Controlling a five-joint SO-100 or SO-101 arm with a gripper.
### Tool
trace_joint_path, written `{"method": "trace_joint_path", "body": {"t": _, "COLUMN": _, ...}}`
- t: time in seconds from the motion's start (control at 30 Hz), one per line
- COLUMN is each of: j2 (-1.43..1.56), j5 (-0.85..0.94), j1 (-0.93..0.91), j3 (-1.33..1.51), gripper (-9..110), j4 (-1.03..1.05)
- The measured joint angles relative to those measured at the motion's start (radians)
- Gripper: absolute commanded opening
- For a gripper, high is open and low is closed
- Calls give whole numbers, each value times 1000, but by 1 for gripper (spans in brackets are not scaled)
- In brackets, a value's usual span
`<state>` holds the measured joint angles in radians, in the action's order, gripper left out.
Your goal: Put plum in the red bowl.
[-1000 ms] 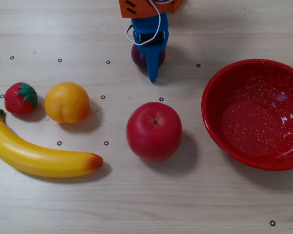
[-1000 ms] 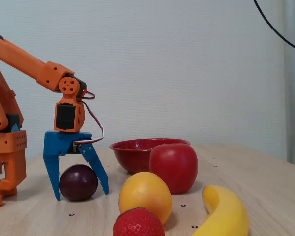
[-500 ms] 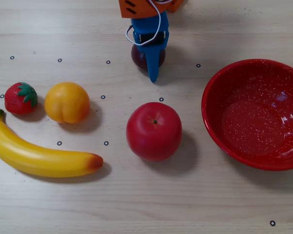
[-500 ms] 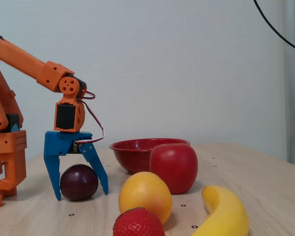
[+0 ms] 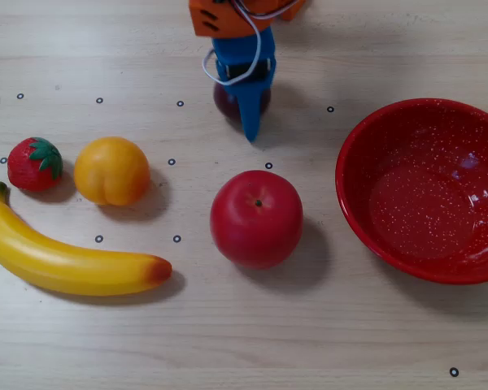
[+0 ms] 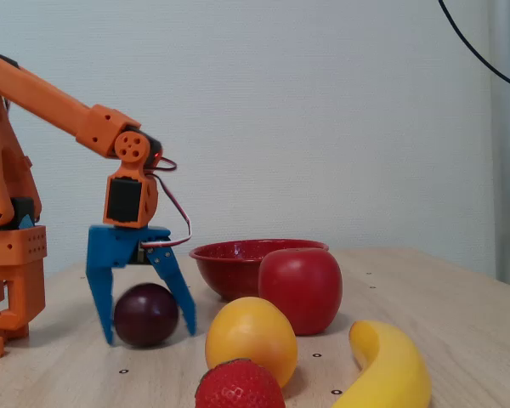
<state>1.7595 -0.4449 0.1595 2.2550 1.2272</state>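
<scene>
Two blue fingers are what you have around the plum (image 6: 144, 314) right now: your gripper (image 6: 150, 333) points straight down from the orange arm (image 6: 55, 106), jaws spread, one finger on each side of the fruit in the fixed view, with the tips at or just above the table (image 6: 459, 306). Whether the fingers actually touch the plum, you cannot tell from either camera; it seems to sit on the wood between them, though neither camera makes that plain. In the overhead view the gripper (image 5: 246, 122) covers most of the plum (image 5: 223, 101), so only a dark maroon edge peeks out on either side of the blue plastic, near the top of the picture. Your red bowl (image 5: 366, 154) sits well apart from it, at the right edge of that view, with nothing inside. Between the two, lower in the overhead view, stands the red apple (image 5: 256, 218). Off to the left you have the orange fruit (image 5: 111, 171), just beside the strawberry (image 5: 34, 163), and the banana (image 5: 65, 260) curves below them both, its green stem end just under the strawberry
</scene>
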Motion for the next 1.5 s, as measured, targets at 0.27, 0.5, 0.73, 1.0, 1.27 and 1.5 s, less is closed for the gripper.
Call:
{"method": "trace_joint_path", "body": {"t": 0.27, "j2": 57, "j5": 28, "j1": 5, "j3": -278, "gripper": 0, "j4": 210}}
{"method": "trace_joint_path", "body": {"t": 0.5, "j2": 80, "j5": 156, "j1": -64, "j3": -537, "gripper": 0, "j4": 367}}
{"method": "trace_joint_path", "body": {"t": 0.73, "j2": 104, "j5": 325, "j1": -202, "j3": -687, "gripper": 0, "j4": 334}}
{"method": "trace_joint_path", "body": {"t": 1.0, "j2": 104, "j5": 390, "j1": -377, "j3": -653, "gripper": 0, "j4": -63}}
{"method": "trace_joint_path", "body": {"t": 1.27, "j2": 130, "j5": 356, "j1": -563, "j3": -387, "gripper": 0, "j4": -451}}
{"method": "trace_joint_path", "body": {"t": 1.5, "j2": 141, "j5": 288, "j1": -703, "j3": -245, "gripper": 0, "j4": -541}}
